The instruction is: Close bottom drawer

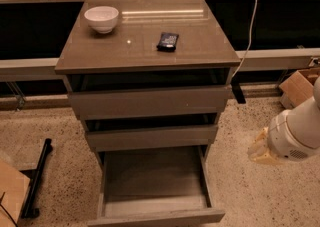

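Observation:
The bottom drawer [152, 178] of the grey-brown cabinet [145, 53] is pulled far out. Its shallow tray is empty, and its flat front panel [160, 217] sits at the bottom edge of the camera view. My gripper [260, 149] hangs at the end of the white arm [295, 133], to the right of the cabinet. It is level with the open drawer's right side wall and apart from it, above the floor.
The two upper drawers [150, 102] stand slightly ajar. A white bowl [102, 18] and a small dark object [167, 41] lie on the cabinet top. A cardboard box [300, 86] stands at the right, and a white cable [248, 36] hangs there. A black stand [37, 178] lies on the floor at the left.

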`<action>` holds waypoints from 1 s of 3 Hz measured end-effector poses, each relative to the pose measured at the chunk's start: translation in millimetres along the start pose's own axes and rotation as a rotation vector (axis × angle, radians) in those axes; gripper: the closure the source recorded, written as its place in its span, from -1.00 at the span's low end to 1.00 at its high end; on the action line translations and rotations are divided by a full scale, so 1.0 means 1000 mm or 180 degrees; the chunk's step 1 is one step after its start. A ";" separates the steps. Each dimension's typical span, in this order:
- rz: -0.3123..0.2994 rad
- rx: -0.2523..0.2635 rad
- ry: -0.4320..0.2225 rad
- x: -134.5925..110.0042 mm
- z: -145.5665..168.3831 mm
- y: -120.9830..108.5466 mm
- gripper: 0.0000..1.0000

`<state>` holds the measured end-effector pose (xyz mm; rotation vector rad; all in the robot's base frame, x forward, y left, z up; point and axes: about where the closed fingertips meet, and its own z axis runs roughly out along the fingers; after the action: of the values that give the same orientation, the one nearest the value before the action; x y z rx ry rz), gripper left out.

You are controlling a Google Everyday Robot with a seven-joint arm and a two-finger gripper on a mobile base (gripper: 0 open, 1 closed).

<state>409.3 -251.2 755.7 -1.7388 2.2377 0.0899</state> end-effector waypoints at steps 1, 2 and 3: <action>0.0078 -0.0110 0.0059 0.004 0.023 0.010 1.00; 0.0078 -0.0215 -0.0034 0.012 0.070 0.022 1.00; 0.0088 -0.0309 -0.0202 0.027 0.112 0.023 1.00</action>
<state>403.8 -244.6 638.6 -1.7285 2.2461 0.2601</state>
